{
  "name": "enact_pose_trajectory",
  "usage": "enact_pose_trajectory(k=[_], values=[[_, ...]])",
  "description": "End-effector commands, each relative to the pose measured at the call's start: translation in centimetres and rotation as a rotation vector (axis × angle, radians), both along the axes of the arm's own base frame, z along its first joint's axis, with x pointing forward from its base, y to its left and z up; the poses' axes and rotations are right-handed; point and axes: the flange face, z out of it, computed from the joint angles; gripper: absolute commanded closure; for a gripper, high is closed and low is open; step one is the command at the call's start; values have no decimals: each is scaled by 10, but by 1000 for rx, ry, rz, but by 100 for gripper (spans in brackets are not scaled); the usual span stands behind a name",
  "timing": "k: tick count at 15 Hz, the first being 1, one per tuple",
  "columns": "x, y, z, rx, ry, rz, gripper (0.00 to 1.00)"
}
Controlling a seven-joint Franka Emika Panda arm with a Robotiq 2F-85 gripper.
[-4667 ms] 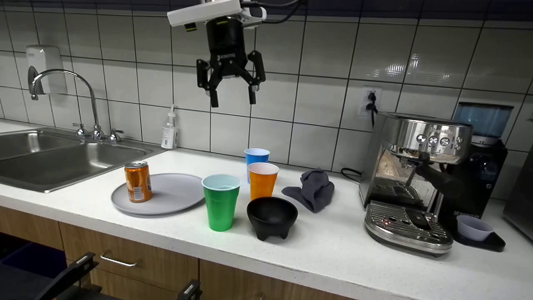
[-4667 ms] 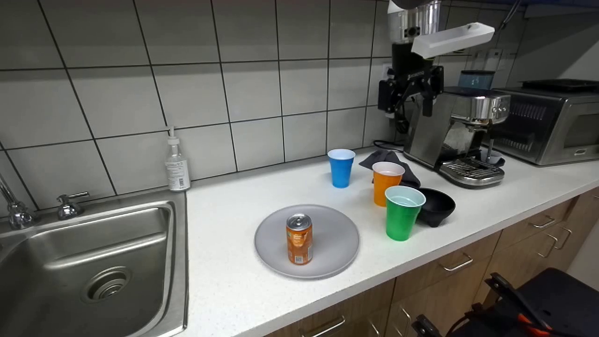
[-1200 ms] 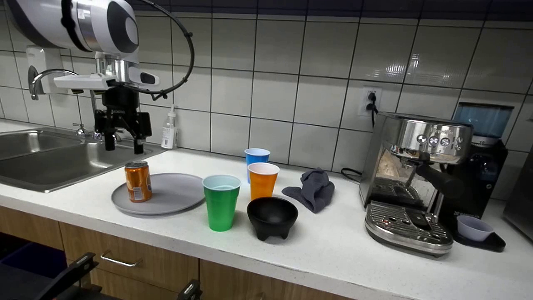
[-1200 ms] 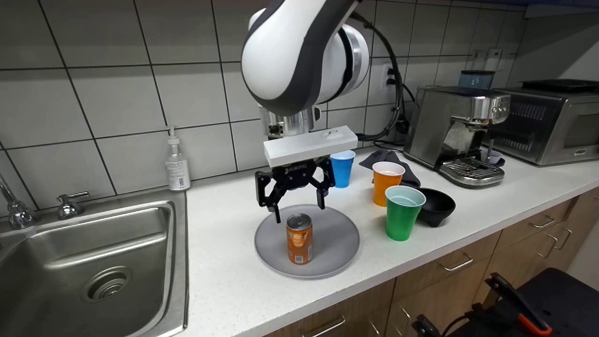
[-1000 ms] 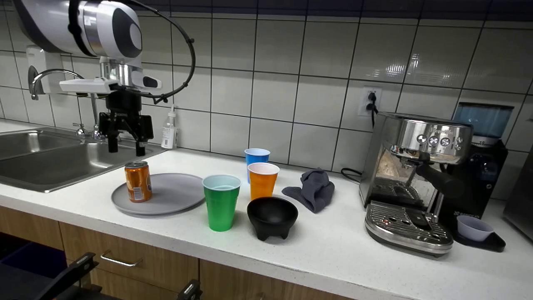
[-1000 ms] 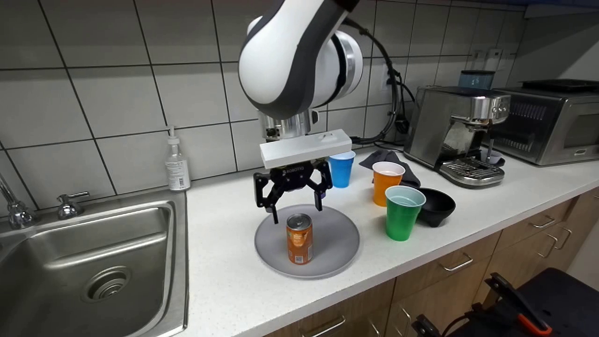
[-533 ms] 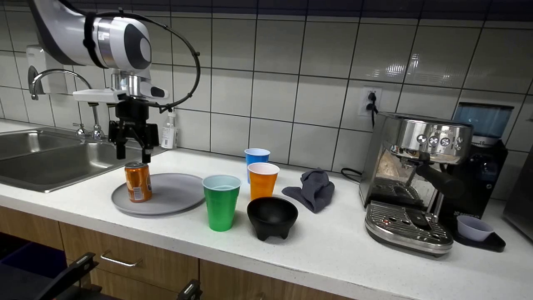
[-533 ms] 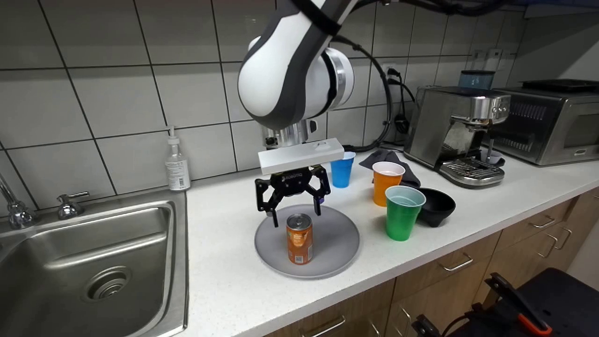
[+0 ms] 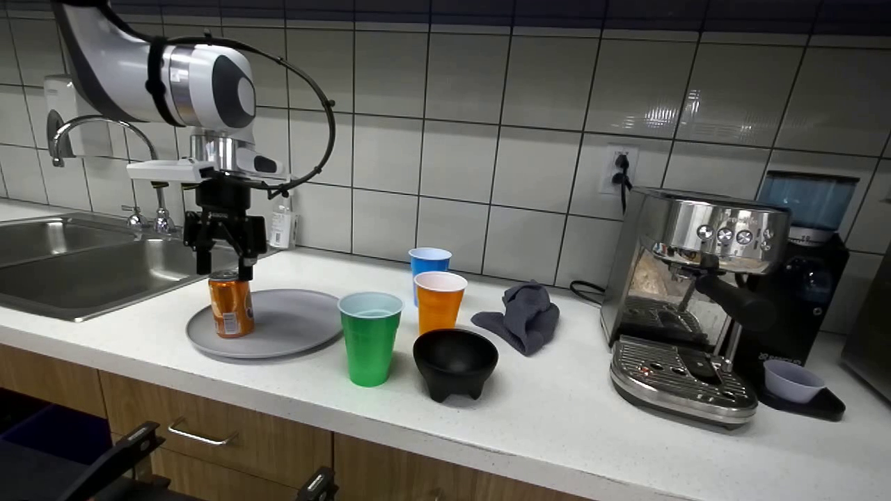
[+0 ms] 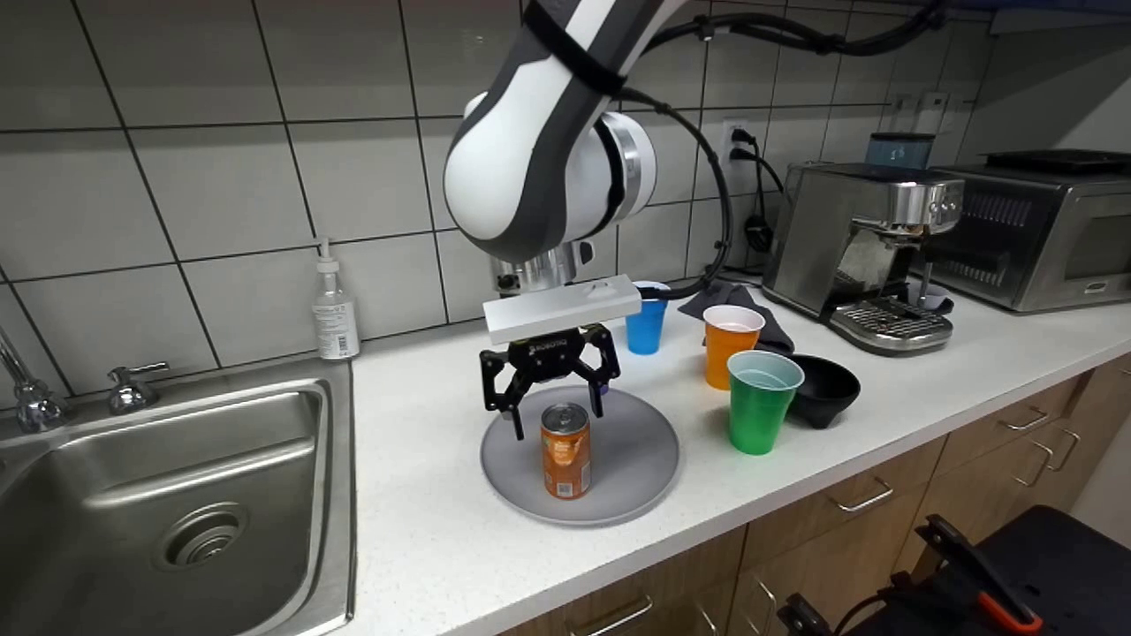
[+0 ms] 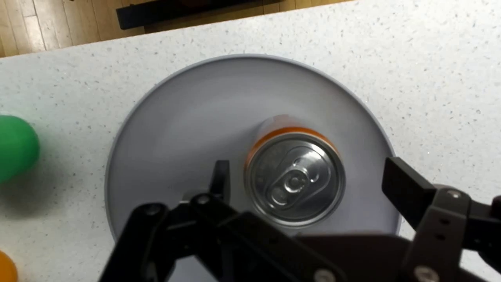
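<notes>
- Since the earlier frames, we see the tool (image 10: pixel 558 422) come down and across, from high up nearer the coffee machine (image 9: pixel 710 233) to just over the drink can (image 10: pixel 565 459); the arm (image 10: pixel 552 150) has followed, while the can has stayed put.
- We find the tool spread wide, gripping nothing; in the wrist view its fingers (image 11: pixel 221 178) stand apart with the can's top showing between them, a gap on either side.
- Just below the tool, our can stands upright, off-centre, on the grey plate (image 10: pixel 632 459), which lies on the bench (image 10: pixel 424 495).
- To the right of the tool in both exterior views, we have the green cup (image 10: pixel 762 406) nearest the bench's front edge, then the orange cup (image 10: pixel 731 349), and the blue cup (image 10: pixel 645 327) farther back.
- Farther from the tool sit the black bowl (image 9: pixel 456 362), just beside the green cup, and the crumpled dark cloth (image 9: pixel 527 316).
- Left of the tool in an exterior view, we have the sink (image 10: pixel 338 495), with the pump bottle (image 10: pixel 335 318) by its back corner.
</notes>
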Motion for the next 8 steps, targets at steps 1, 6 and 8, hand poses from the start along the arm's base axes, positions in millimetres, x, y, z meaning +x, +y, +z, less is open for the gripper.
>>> enact_pose_trajectory(k=[1,6,8], values=[[4,2,2,-8,17,-27,0],[4,-1,0,-6,14,-43,0],[4,-2,-1,-4,21,-49,0]])
